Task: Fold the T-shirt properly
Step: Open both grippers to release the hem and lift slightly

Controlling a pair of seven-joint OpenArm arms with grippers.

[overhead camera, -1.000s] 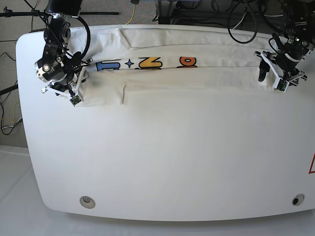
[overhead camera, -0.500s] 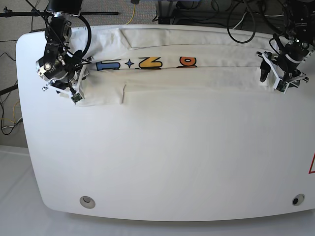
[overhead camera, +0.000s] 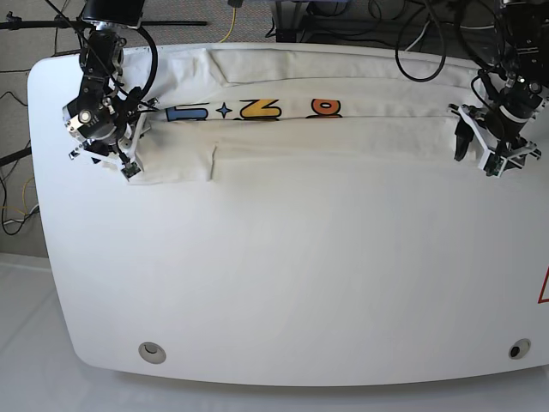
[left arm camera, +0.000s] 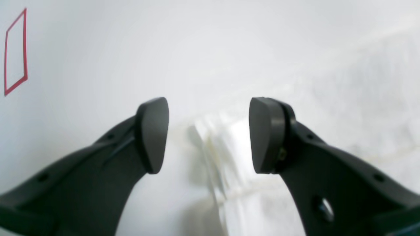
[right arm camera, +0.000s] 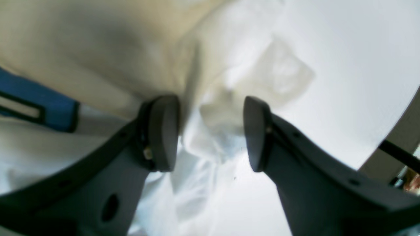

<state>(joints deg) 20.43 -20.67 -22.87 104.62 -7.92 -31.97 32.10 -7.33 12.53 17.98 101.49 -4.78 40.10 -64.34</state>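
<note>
The T-shirt (overhead camera: 343,137) looked limp, light cotton, best pinched at its folded end corners, where the left gripper (left arm camera: 208,134) and right gripper (right arm camera: 211,132) hung with jaws parted, grasping nothing.

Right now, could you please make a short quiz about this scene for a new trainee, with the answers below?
1. True or false: the T-shirt is rolled into a ball in the middle of the table.
2. Which end effector has blue print next to it in its wrist view? A) left end effector B) right end effector
3. In the wrist views, is cloth pinched between the fingers of either end effector?

Key:
1. False; it lies as a long flat band along the far edge.
2. B
3. No; both stand open over the cloth, with a clear gap.
</note>
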